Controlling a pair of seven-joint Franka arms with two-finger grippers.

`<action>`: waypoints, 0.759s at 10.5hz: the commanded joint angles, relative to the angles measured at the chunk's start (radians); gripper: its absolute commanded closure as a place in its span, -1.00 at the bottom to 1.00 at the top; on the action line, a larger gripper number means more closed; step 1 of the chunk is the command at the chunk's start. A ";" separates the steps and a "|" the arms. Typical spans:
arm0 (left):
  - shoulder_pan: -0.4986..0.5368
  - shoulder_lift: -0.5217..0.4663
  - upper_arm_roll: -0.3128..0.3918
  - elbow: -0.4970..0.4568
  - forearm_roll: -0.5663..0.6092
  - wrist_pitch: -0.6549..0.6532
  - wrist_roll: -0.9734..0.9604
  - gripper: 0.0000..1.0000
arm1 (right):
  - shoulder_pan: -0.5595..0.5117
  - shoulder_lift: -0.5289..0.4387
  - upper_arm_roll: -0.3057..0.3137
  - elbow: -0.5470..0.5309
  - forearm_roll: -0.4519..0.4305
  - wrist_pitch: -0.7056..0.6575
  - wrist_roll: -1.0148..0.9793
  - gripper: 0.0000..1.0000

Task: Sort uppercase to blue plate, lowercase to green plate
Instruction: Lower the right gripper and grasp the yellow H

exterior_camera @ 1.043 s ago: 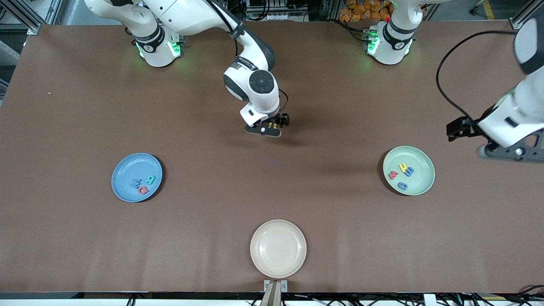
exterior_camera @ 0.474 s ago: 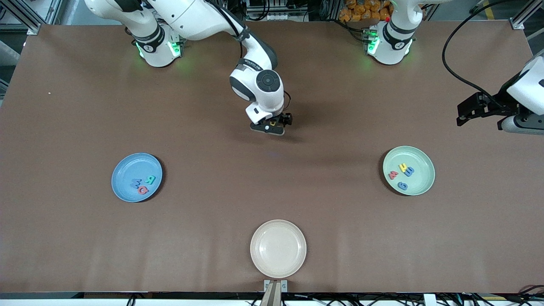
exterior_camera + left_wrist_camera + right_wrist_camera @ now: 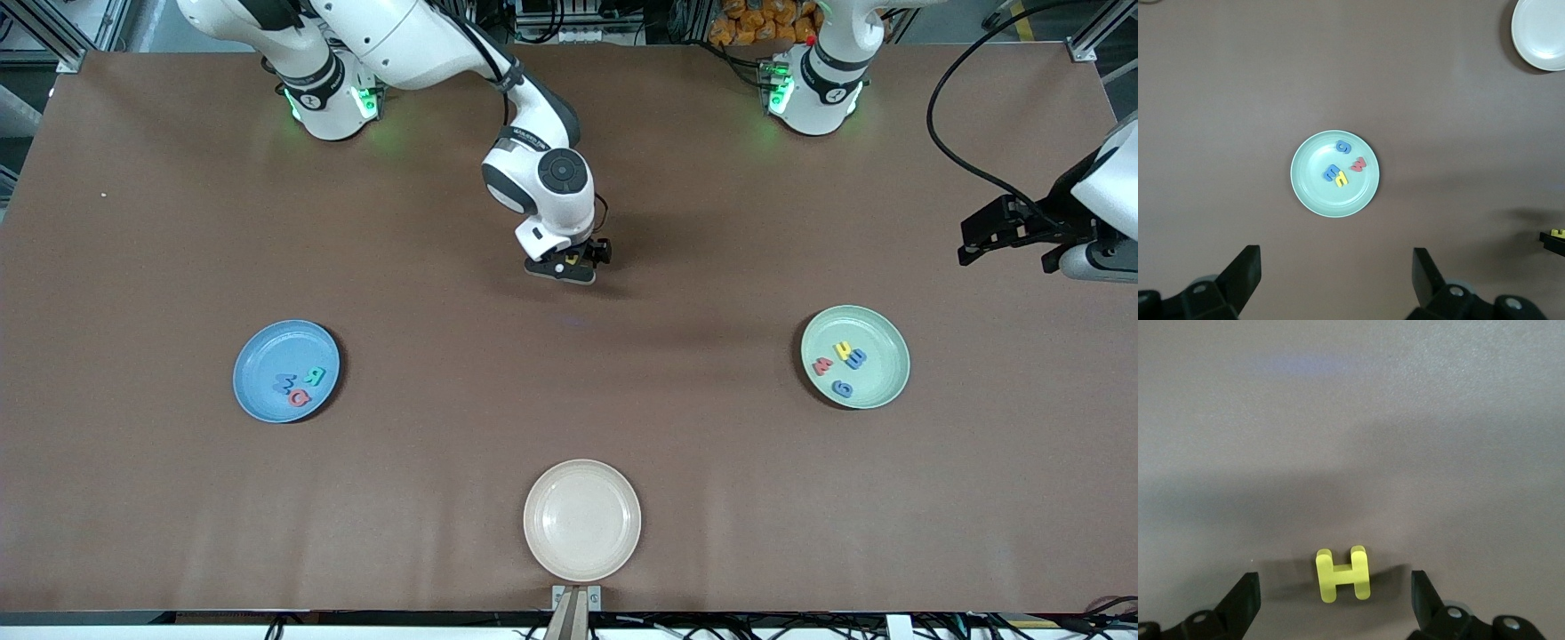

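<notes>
Step in hand, as I read it: pick up the last capital, the yellow H (image 3: 1343, 574), w/ the right gripper (image 3: 569, 264). That gripper sits low over the H mid-counter, toward the edge where the arm bases stand, jaws spread wide & empty, H lying flat on the counter (image 3: 178, 222) between them in the right wrist view. To do it well: you want the H centred between the fingers before closing; it looks a bit off-centre toward one finger, so nudge sideways first. Come straight down till the fingertips nearly touch the counter, since the foam is thin & flat; close across the two uprights, not the crossbar. Squeeze gently, foam prob. squashes & can pop out. Then lift clear & carry to the blue plate (image 3: 258, 356), toward the right arm's end, where teal R (image 3: 315, 375), blue M (image 3: 284, 384) & red Q (image 3: 300, 398) already lie; drop in a bare patch so you don't knock them. Around: green plate (image 3: 880, 387) toward the left arm's end holds yellow h (image 3: 842, 350), blue m (image 3: 855, 359), red m-like letter (image 3: 823, 365) & blue g (image 3: 842, 388), so lowercase looks done. Cream plate (image 3: 582, 520) at the near edge, empty. Left gripper (image 3: 1335, 268) waits high over the counter by the green plate, jaws open, nothing held. Nothing in the way betw. H & blue plate.
</notes>
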 commanded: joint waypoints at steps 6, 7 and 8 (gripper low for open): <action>0.013 -0.009 -0.010 -0.006 -0.020 0.029 -0.071 -1.00 | 0.015 0.025 0.003 0.006 -0.060 0.026 0.073 -1.00; 0.012 -0.011 -0.010 -0.007 -0.020 0.029 -0.071 -1.00 | 0.015 0.029 0.003 0.007 -0.080 0.026 0.093 -1.00; 0.007 -0.009 -0.010 -0.007 -0.020 0.029 -0.072 -1.00 | 0.015 0.029 0.003 0.007 -0.082 0.028 0.097 -1.00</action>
